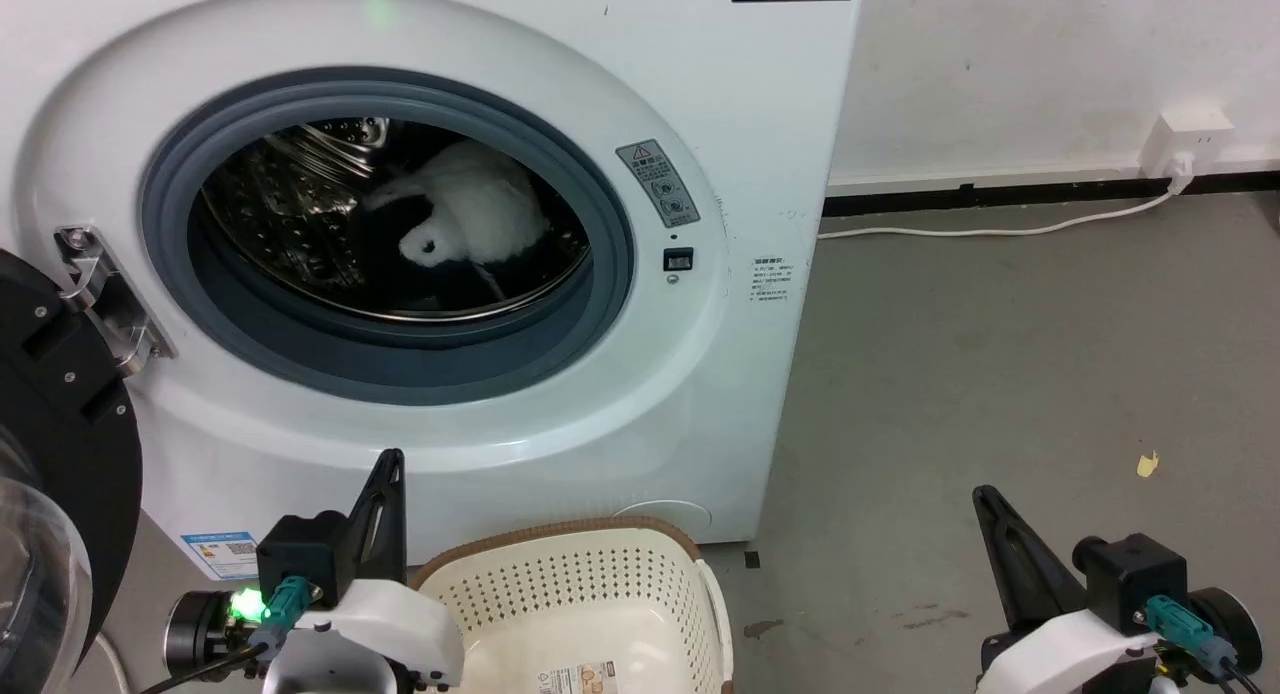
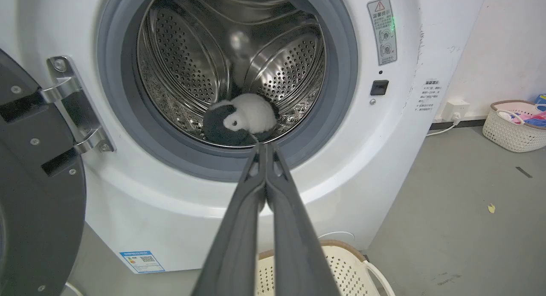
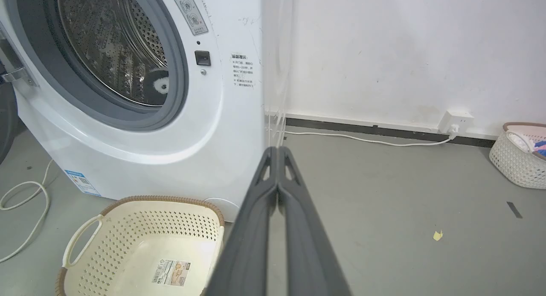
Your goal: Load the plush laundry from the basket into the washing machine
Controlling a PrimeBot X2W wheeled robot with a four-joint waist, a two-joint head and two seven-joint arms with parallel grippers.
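A white front-loading washing machine (image 1: 740,104) is shown with its door (image 1: 60,424) standing open to the outer side of the left jaws. The plush laundry (image 2: 249,117), a white and black soft toy, is seen lying low in the steel drum (image 2: 192,61), ahead of the tips of the left jaws and apart from them. Both pairs of jaws are pressed fully together, and nothing is held in either. The basket (image 3: 140,240) is set on the floor between the two pairs of jaws, nearer the left pair. Only a barcode sticker (image 3: 172,272) is seen on its bottom. The loading step is judged done, since the toy is inside the machine and nothing is left in the basket. If a further move is wanted, it is judged to be closing the door. For that, the left jaws would have to be brought round behind the door's edge and the door pushed on its hinge (image 1: 100,294) until latched, with the toy kept clear of the grey gasket (image 2: 337,95).
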